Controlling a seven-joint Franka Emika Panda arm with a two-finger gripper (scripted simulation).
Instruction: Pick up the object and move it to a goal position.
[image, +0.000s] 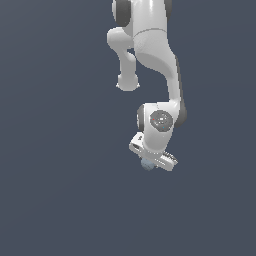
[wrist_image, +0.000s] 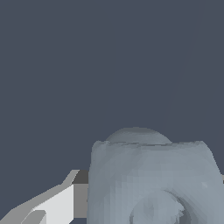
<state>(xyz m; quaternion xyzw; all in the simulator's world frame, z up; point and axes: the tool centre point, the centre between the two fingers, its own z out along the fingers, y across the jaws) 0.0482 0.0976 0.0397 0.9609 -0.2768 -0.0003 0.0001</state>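
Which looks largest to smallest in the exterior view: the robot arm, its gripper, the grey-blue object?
1. Robot arm
2. Gripper
3. Grey-blue object, mostly hidden under the gripper, so its full size is unsure.

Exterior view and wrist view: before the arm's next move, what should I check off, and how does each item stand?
1. Object at the pincer: ok, it sits directly under the hand in the exterior view.
2. One finger beside the object: ok.
3. Opposite finger on the object: cannot tell, hidden.
4. Pincer closed firmly: cannot tell.
5. Object lifted off the surface: cannot tell, no shadow or edge shows.
6. Goal position visible: not ok, no marker in either view.
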